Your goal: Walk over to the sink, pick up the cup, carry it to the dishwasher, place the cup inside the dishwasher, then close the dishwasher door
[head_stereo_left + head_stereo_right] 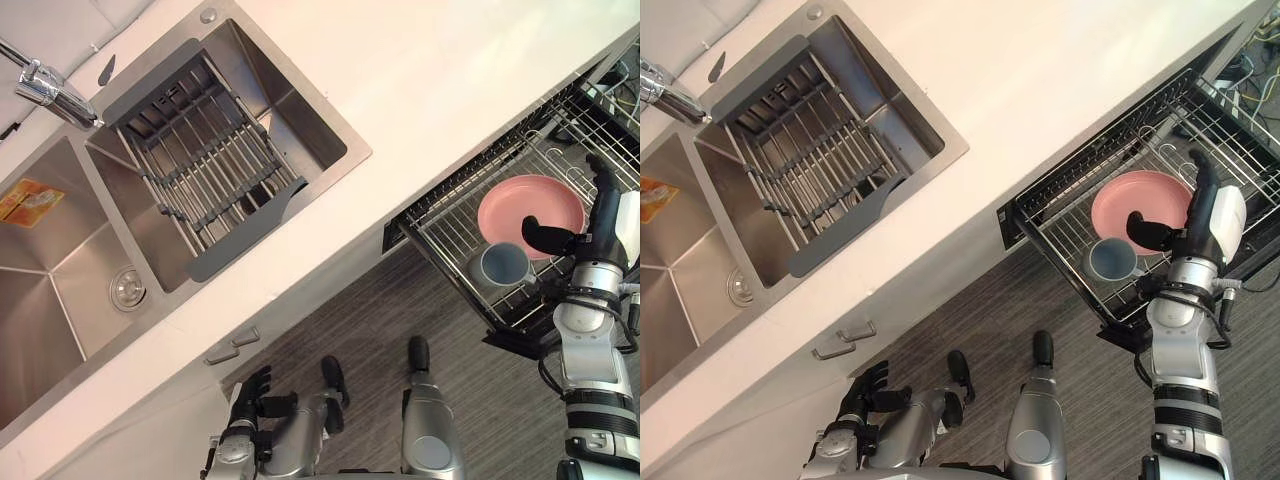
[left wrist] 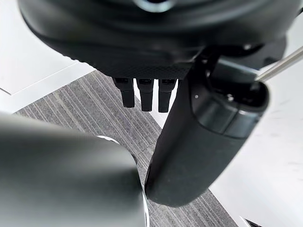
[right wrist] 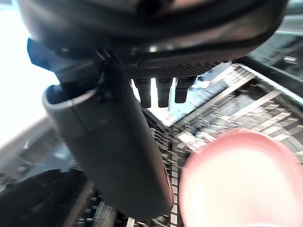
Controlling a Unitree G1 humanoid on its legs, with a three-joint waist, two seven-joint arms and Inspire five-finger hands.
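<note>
Cup [image 1: 505, 263] sits in dishwasher rack [image 1: 450, 225], just beside pink plate [image 1: 530, 208]. Likely light, rigid, slick and chippable; grip by wall or handle. Right hand [image 1: 600, 218] fingers straight, empty; left hand [image 1: 245, 400] relaxed, empty.

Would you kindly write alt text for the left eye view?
The right hand hovers open over the dishwasher rack, where a blue cup sits beside a pink plate. The left hand hangs low, near the cabinet handles.
</note>
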